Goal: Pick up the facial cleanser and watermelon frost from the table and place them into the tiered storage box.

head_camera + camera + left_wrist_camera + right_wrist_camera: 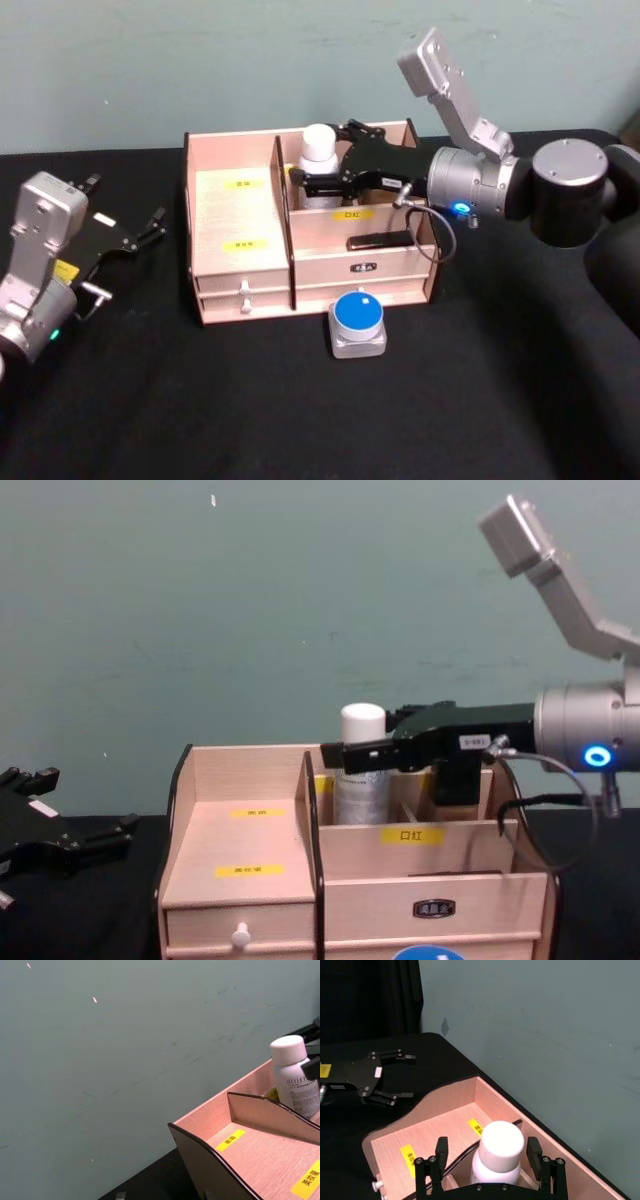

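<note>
Tiered storage box (230, 215): set on the black table (300, 420), midway along its back edge, with the drawer front turned towards the robot.

Facial cleanser (318, 145): a white bottle with a white cap, stood upright in the rear, highest compartment of the box's right half, close to the central divider.

Right gripper (322, 160): reached in over the box from the table's right side. Its fingers are spread wider than the bottle's cap, one placed on each side. In the right wrist view a gap is seen on at least one side, so no firm hold can be made out.

Watermelon frost (357, 318): a small grey container with a round blue lid, left on the table just in front of the box's right half.

Left gripper (125, 200): parked near the table's left edge, its fingers parted and nothing held.
</note>
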Motion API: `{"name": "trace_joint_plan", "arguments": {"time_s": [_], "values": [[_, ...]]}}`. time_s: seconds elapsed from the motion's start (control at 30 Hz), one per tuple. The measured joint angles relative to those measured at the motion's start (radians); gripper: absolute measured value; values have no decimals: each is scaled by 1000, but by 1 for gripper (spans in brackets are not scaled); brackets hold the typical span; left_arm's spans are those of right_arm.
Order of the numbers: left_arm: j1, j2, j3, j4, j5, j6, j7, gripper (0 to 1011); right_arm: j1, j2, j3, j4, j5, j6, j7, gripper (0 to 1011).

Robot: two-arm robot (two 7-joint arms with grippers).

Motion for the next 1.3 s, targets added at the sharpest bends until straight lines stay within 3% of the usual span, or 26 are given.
{"name": "trace_joint_plan", "arguments": {"time_s": [0.33,0.4,0.77,1.0,1.3], "values": [[0,0,0,0,0,0,0,1009,-89,98,17,-261,25,119,-65,1000],[0,0,0,0,0,0,0,1010,-97,106,19,-279,29,128,-70,1000],[0,0,0,0,0,0,0,1010,-239,236,54,-528,93,253,-136,1000],[0,0,0,0,0,0,0,1010,-321,300,58,-635,119,302,-168,1000],[0,0,0,0,0,0,0,1010,-399,327,34,-685,135,358,-211,1000]]}}
